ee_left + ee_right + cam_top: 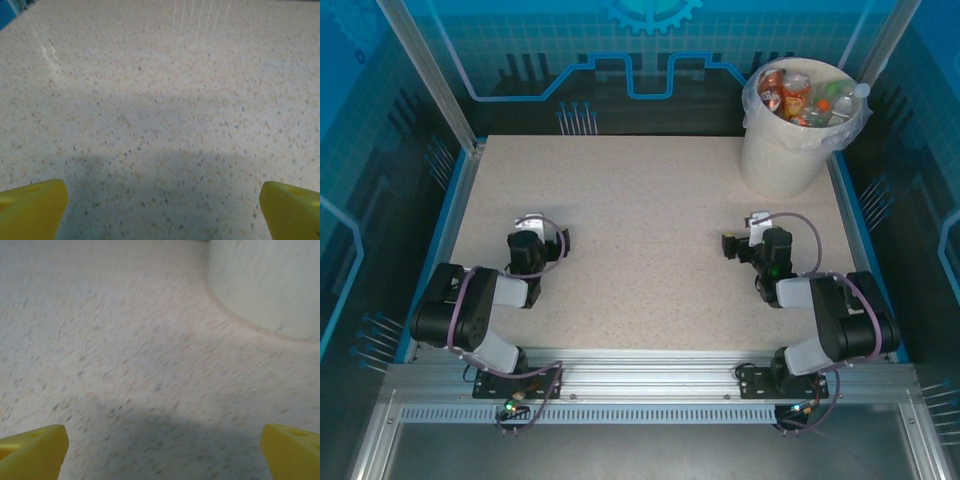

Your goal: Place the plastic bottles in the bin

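Bottles, several, in one bin.

Items counted: one bin, standing on one speckled surface. The plastic bottles number several, all heaped inside the bin. They overlap and are partly hidden by the liner, so an exact figure cannot be established, though at least four can be told apart by label and cap colour. Robot arms: two. Tools: two, namely one left tool and one right tool. Yellow fingertips: two per tool, four in total.
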Action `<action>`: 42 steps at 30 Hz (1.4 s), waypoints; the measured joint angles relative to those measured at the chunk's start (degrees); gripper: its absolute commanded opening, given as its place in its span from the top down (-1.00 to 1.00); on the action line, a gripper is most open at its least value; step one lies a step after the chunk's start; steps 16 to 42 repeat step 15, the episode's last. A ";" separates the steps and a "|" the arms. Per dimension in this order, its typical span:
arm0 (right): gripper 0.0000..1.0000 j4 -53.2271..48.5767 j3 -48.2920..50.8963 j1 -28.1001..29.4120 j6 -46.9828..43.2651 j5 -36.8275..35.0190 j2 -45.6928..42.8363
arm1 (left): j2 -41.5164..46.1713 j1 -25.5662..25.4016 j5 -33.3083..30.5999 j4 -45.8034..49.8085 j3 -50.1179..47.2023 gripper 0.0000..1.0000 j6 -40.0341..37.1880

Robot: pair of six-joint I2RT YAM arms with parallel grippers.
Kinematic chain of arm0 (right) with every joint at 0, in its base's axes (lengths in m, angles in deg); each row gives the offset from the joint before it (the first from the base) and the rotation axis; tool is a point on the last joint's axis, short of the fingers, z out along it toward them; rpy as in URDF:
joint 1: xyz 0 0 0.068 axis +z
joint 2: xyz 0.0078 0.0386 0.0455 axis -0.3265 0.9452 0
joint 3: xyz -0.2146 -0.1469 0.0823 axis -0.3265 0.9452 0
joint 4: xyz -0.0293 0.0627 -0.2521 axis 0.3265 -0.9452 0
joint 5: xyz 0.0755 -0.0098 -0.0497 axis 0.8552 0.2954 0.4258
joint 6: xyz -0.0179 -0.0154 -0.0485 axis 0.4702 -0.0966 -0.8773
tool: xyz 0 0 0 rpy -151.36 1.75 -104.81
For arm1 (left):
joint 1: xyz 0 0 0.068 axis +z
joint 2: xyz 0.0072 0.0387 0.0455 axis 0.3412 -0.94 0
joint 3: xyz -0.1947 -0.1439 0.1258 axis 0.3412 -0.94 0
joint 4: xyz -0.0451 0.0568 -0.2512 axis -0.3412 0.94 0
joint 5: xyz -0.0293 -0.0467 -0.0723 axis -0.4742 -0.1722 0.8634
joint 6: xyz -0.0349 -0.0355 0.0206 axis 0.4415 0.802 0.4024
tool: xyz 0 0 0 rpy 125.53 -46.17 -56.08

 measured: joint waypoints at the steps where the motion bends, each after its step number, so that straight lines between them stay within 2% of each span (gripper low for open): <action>1: -0.99 -0.35 -0.66 -0.74 0.07 0.79 0.42 | 0.00 0.04 -0.11 -0.39 0.15 -0.98 0.00; 4: -1.00 -0.39 -2.36 -2.40 0.02 0.81 0.46 | 0.00 0.04 -0.46 -1.62 0.52 -0.98 0.00; 12: -0.99 -0.61 -3.52 -2.43 -0.15 2.71 0.46 | 0.00 0.04 -0.48 -2.10 0.52 -0.98 0.00; 42: -0.99 -0.66 -3.52 -2.43 -0.15 2.75 0.46 | 0.00 0.04 -0.50 -2.10 0.52 -0.98 0.00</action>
